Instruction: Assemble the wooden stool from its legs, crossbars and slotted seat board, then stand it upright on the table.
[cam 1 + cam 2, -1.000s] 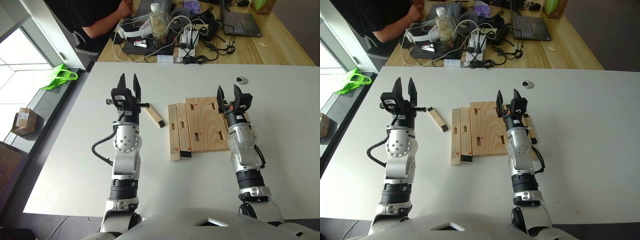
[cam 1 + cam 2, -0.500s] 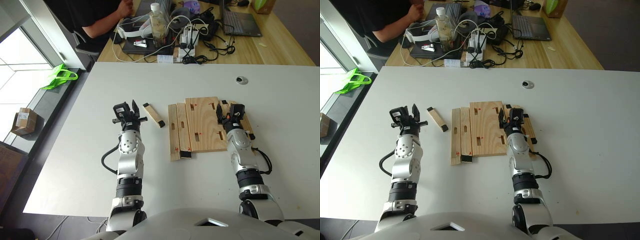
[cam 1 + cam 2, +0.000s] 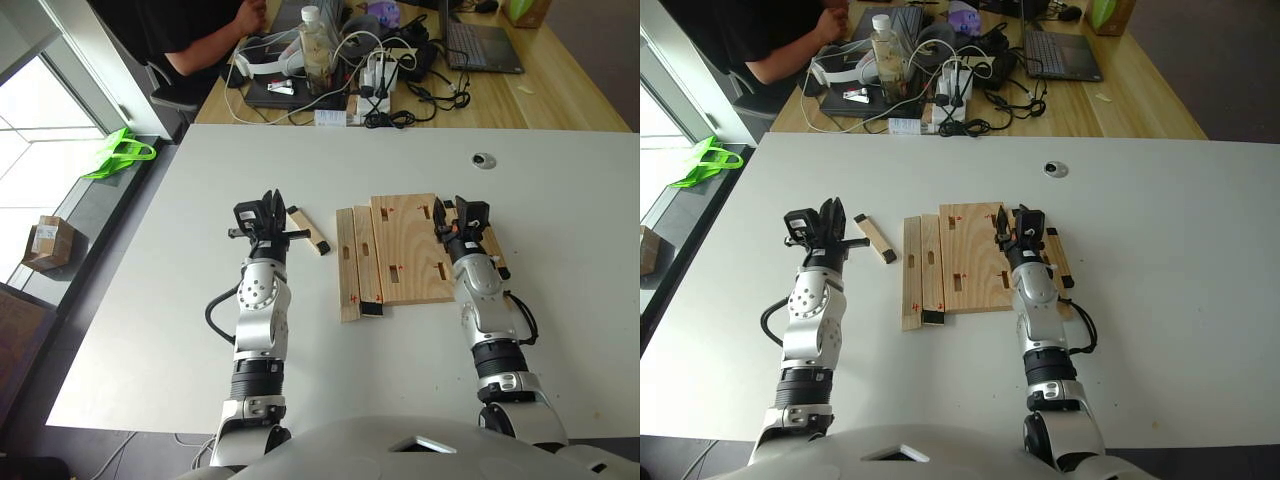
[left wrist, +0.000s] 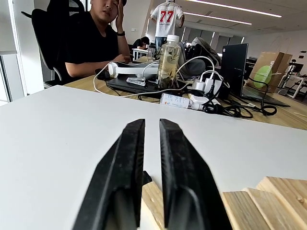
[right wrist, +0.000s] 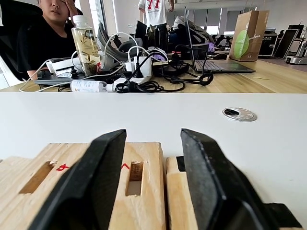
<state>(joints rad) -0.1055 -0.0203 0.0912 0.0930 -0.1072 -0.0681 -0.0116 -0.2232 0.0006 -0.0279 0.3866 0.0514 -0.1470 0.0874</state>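
The left arm stretches forward over the white desk [image 3: 150, 300], its forearm running away from the robot to the left of the wooden parts, with the left hand [image 3: 272, 200] pointing toward the far edge and held low to the surface. Its two black fingers [image 4: 127, 153] are drawn almost together, leaving a thin slit, and they hold nothing. A short crossbar [image 3: 307, 230] with a dark end lies flat at an angle just beside this hand, and in the left wrist view it sits right under the fingers. The right arm reaches forward along the right edge of the slotted seat board [image 3: 410, 250], which lies flat on the desk. The right hand [image 3: 455, 212] sits low over the board's far right corner, fingers [image 5: 91, 182] spread apart and gripping nothing. One finger is above the board near a slot, the other above a wooden piece [image 5: 173, 191] that lies against the board's right edge. Two long legs [image 3: 357, 262] lie side by side, touching the board's left edge. A round metal grommet [image 3: 484, 159] sits in the desk, well beyond the right hand.
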